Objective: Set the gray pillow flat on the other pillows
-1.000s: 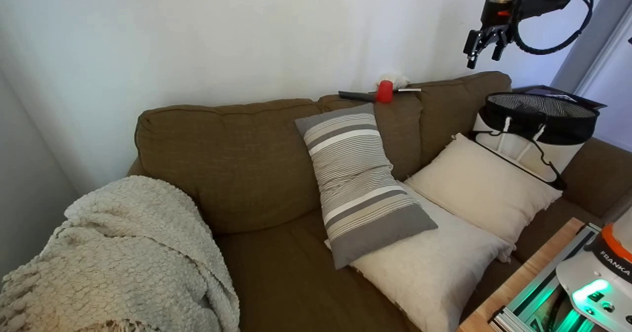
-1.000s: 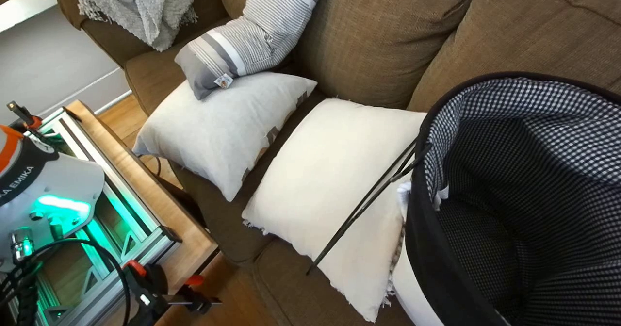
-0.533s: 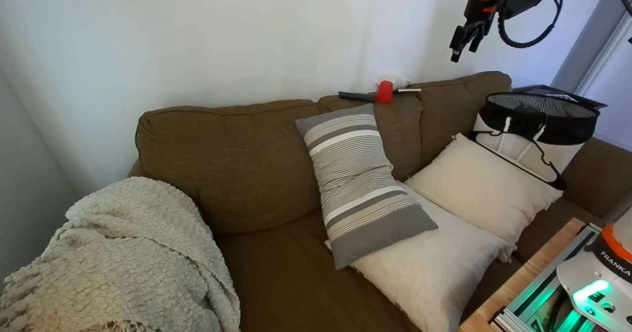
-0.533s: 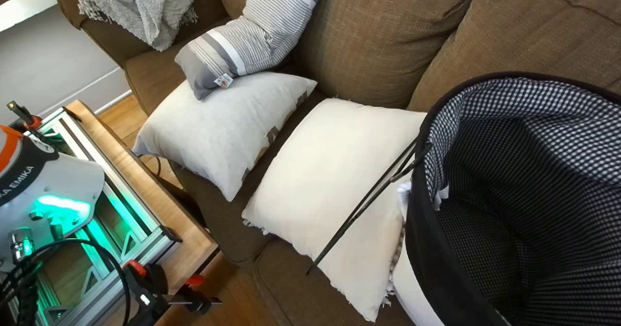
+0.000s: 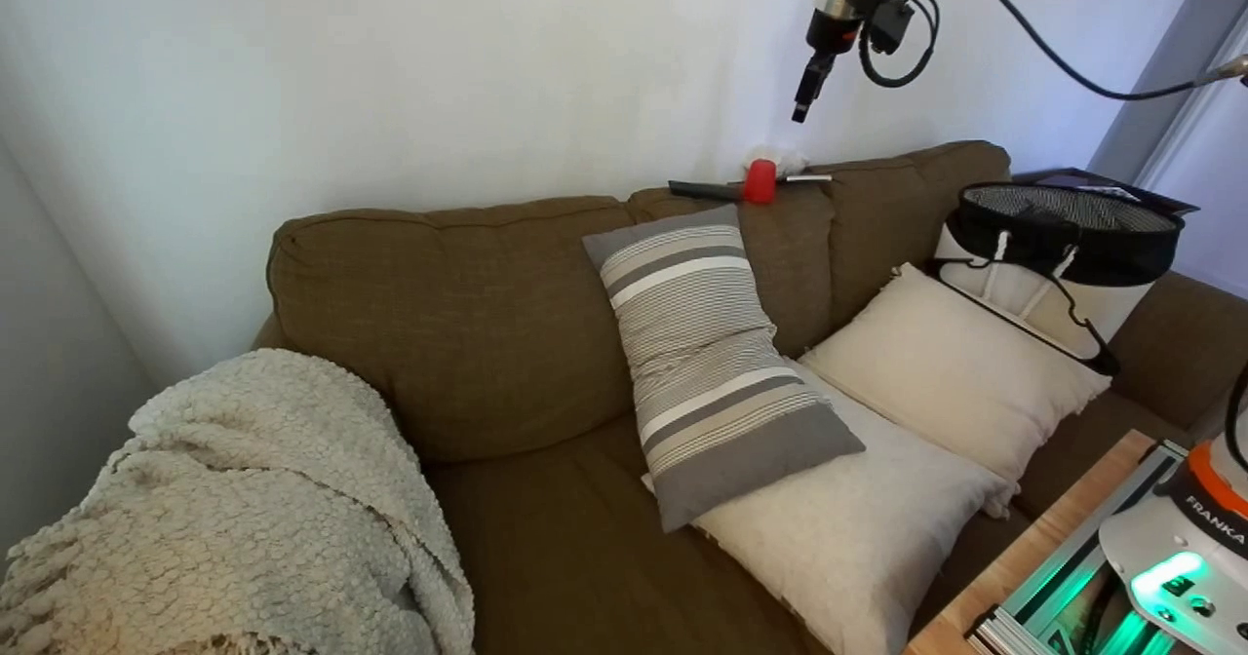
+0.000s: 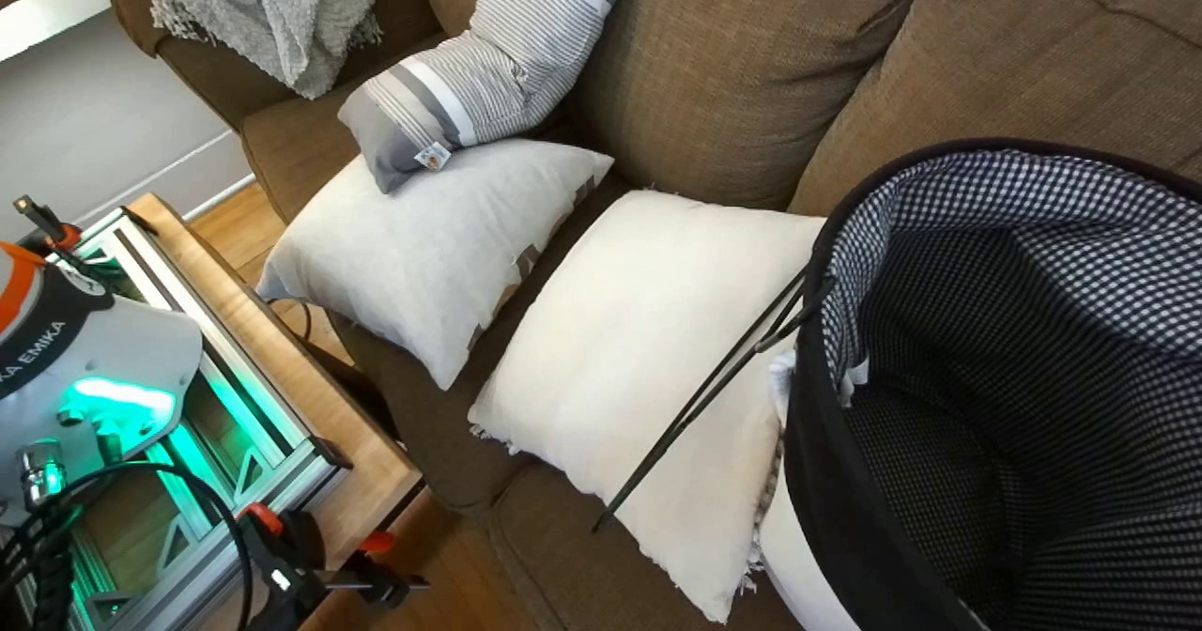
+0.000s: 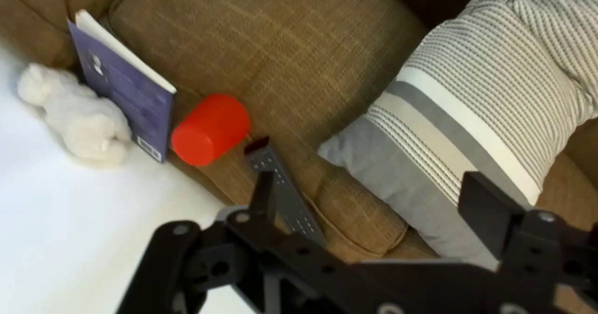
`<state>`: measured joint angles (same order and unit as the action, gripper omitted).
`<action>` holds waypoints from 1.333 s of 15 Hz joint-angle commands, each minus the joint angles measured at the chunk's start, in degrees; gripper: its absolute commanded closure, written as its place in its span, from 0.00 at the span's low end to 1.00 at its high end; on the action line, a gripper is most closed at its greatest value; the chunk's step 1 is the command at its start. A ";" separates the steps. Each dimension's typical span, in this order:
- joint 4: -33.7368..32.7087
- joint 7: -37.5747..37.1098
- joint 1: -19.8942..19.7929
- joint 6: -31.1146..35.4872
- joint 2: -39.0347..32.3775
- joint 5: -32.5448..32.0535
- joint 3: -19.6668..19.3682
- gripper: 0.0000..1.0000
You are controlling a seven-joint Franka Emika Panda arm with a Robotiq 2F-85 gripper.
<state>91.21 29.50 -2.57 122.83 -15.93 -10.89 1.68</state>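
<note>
1. Judging by pose, step in hand: lining up a grasp; gray pillow (image 5: pixel 717 363) not yet held. It slants, creased mid-length, upper end against the sofa back (image 5: pixel 468 324), lower end on a cream pillow (image 5: pixel 848 523).
2. Next move likely calls for descending to the upper gray edge, clear of the red cylinder (image 7: pixel 210 129) and remote (image 7: pixel 289 202), pinching, then drawing it down flat.
3. Gripper (image 7: pixel 371 188): fingers spread wide, nothing held; hangs above the sofa back, pointing down, slightly tilted, apart from the pillow.
</note>
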 commanded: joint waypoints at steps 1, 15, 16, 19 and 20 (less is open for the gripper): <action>-14.19 9.70 0.16 0.15 -13.58 3.95 3.36 0.00; -26.88 28.69 -0.93 8.63 -32.40 12.91 12.37 0.00; -29.66 31.13 -0.78 6.22 -34.90 13.76 13.41 0.00; -37.93 37.42 -0.40 1.32 -42.10 13.93 15.66 0.00; -40.64 38.41 0.64 -1.29 -43.53 14.68 14.64 0.00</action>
<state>61.53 62.85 -2.58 127.93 -52.21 2.19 15.69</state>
